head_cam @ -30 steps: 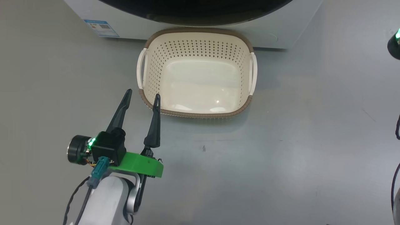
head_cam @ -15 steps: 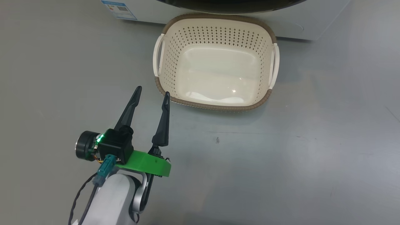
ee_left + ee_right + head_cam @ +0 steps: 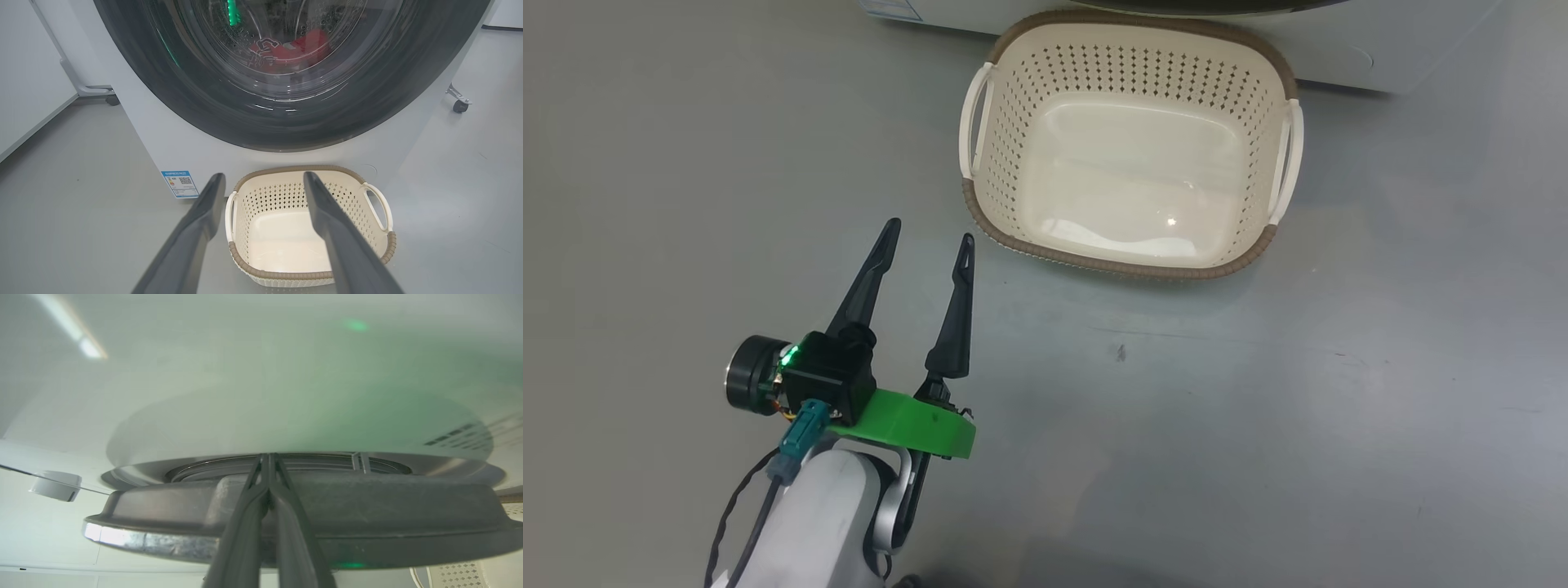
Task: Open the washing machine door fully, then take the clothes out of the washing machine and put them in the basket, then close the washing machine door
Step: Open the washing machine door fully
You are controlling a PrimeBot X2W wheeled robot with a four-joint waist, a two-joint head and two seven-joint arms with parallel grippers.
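left gripper [image 3: 930, 230] is hovering, fingers spread wide, just beside the basket [image 3: 1094, 260] sitting by the washing machine [image 3: 171, 147]. right gripper [image 3: 267, 457] fingers are pressing together at the washing machine door [image 3: 196, 102] rim, clothes [image 3: 304, 43] lying behind its glass.

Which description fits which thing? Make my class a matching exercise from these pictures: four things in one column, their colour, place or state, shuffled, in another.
Things:
1 basket
2 clothes
3 washing machine door
4 label sticker

Descriptions:
A red, behind the glass
B blue, low on the washing machine front
C cream, empty, on the floor
D wide black rim

Pairs: 1-C; 2-A; 3-D; 4-B
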